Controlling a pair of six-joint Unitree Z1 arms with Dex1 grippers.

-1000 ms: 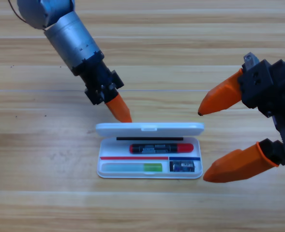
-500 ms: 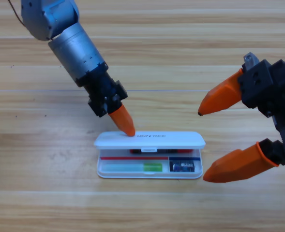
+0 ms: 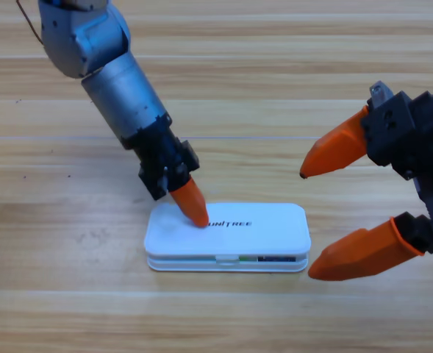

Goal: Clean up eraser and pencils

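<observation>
The white case lies at the table's middle with its lid down almost flat, and a thin gap is left along the front. Through that gap I see only a sliver of the light green pencil and a dark bit of the eraser. The black pencil is hidden under the lid. My left gripper is shut, its orange tip pressing on the lid's left part. My right gripper waits just right of the case, open wide and holding nothing.
The wooden table surrounds the case on all sides. The left arm's grey body slants in from the upper left. The right gripper's black body fills the right edge.
The left gripper has moved down and forward, pushing the lid from upright to nearly flat over the tray. The pencils and eraser became covered. The right arm held still.
</observation>
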